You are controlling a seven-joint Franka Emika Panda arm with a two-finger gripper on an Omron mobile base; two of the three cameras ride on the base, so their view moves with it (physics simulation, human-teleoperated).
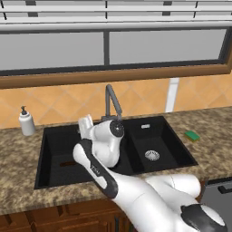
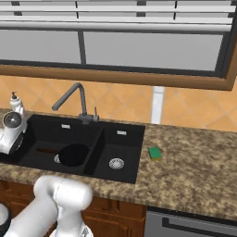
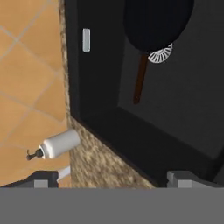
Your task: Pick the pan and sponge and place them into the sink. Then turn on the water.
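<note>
Pan (image 2: 74, 154) sits in the sink (image 2: 125, 152), my gripper (image 3: 113, 179) wide open and empty; sponge (image 2: 155, 153) on the bench and water left.

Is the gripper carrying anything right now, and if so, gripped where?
Nothing is held. The gripper is open with bare space between its fingertips. The pan lies in the sink; the sponge sits on the counter.

Left and right base views: behind the arm, facing down and forward, sharing the sink (image 1: 52, 136). Hand view: close above the sink's larger basin (image 3: 183, 109).
</note>
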